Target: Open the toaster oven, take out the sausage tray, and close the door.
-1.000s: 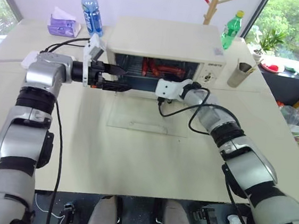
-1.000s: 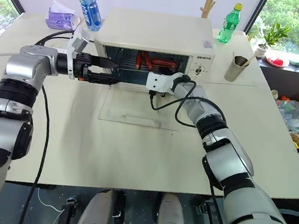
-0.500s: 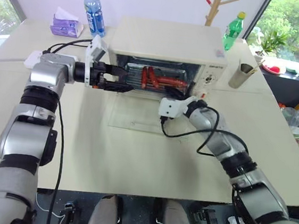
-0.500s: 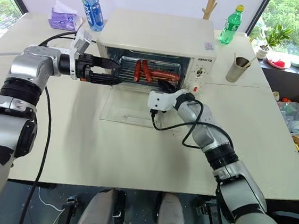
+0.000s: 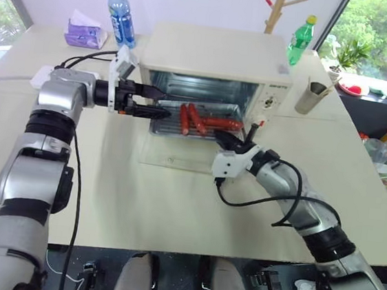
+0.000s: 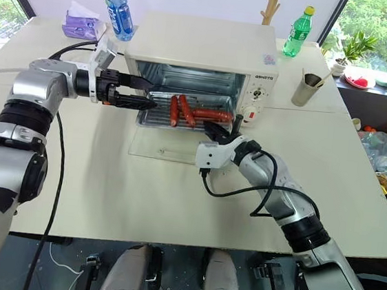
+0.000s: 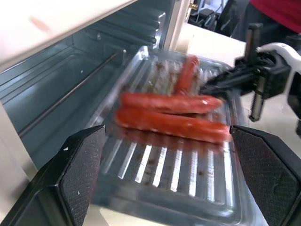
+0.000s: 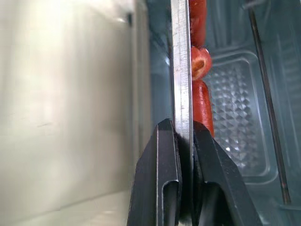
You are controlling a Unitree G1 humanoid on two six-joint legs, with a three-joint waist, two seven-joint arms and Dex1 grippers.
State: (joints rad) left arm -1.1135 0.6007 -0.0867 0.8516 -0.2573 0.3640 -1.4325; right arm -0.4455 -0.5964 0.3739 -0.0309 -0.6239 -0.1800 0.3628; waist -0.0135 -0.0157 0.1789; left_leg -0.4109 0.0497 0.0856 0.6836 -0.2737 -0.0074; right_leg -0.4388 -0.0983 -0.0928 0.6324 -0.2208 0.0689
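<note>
- The oven (image 5: 220, 54) stood in the upper centre of the frame on the table (image 5: 173, 205), its glass door (image 5: 178, 156) folded down flat in front of it.
- The tray (image 6: 183, 113), carrying red sausages (image 6: 193, 112), sat partly drawn out of the oven mouth, above the lowered door, just above frame centre.
- The right claw (image 8: 186, 136) was clamped on the tray's thin metal rim at its right front corner; the fingers (image 8: 162, 160) pinched the edge from both sides.
- The left claw (image 5: 149, 102) hung at the tray's left end with its fingers (image 7: 80, 165) spread wide, one on either side, gripping nothing.
- Step in hand, as judged: drawing the tray clear of the oven.
- To do it well: pull straight and level along the oven's rails, so the sausages do not roll; a one-corner grip invites tilt, so the left claw should close on the opposite rim before the tray leaves its support.
- The door remained to be shut.
</note>
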